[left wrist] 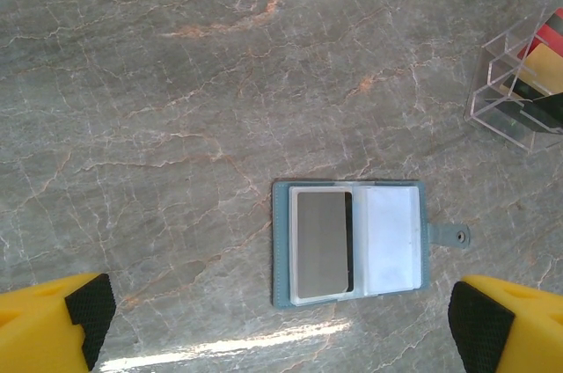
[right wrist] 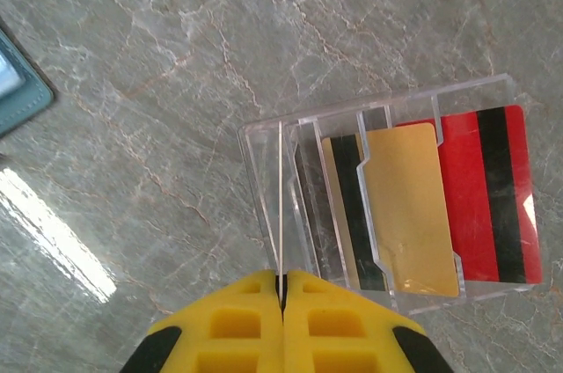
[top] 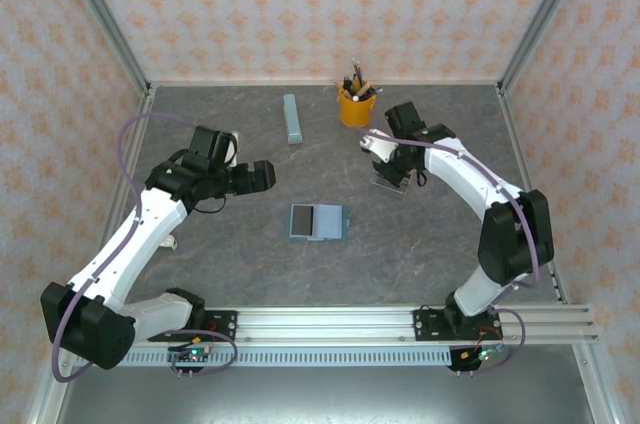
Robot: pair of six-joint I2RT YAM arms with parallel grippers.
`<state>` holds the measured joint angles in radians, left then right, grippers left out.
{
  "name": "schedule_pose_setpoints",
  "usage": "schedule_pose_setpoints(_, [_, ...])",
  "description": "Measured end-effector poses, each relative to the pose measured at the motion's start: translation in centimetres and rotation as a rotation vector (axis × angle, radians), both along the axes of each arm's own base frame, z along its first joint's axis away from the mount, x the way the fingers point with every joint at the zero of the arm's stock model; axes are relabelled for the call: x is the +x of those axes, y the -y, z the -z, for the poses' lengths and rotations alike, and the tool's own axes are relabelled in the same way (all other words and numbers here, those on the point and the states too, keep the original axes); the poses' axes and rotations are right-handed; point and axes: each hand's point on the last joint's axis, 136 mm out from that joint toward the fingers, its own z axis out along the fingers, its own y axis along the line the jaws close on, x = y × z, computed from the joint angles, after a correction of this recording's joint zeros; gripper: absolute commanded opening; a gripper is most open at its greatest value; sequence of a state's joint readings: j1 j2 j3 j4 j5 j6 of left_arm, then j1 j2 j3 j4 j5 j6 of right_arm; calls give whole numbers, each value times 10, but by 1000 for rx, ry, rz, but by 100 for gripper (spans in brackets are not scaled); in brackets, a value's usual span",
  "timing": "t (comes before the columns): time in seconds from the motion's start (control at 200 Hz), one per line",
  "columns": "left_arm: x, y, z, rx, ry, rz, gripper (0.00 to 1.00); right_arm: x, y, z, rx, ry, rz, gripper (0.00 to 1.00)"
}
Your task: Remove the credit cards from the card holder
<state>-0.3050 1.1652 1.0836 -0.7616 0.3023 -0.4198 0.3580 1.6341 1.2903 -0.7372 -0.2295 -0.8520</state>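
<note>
Two credit cards, a thin tan card (right wrist: 413,215) and a red striped card (right wrist: 521,206), are standing in a clear plastic rack (right wrist: 264,162); the right gripper (right wrist: 282,289) is pinching a third, edge-on card (right wrist: 280,197) tight. Empty, wide-open left gripper (left wrist: 283,320) is facing the open teal folding card holder (left wrist: 387,241) at four o'clock.

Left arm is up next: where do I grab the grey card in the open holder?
Pinch the grey card at its long edge by the card holder's centre fold, coming straight down with the open left end effector. It lies flat, so probably only that edge offers purchase.
</note>
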Motion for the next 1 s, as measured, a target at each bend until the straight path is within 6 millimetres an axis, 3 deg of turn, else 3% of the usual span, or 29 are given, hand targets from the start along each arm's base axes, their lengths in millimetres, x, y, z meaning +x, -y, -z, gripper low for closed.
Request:
schedule_pose_setpoints(0.545, [-1,0,3,-1,-8,3,100,0,5,19,-27,-48,-23,0])
schedule_pose_setpoints(1.001, [-1,0,3,-1,-8,3,100,7,18,18,-29,-41,12,0])
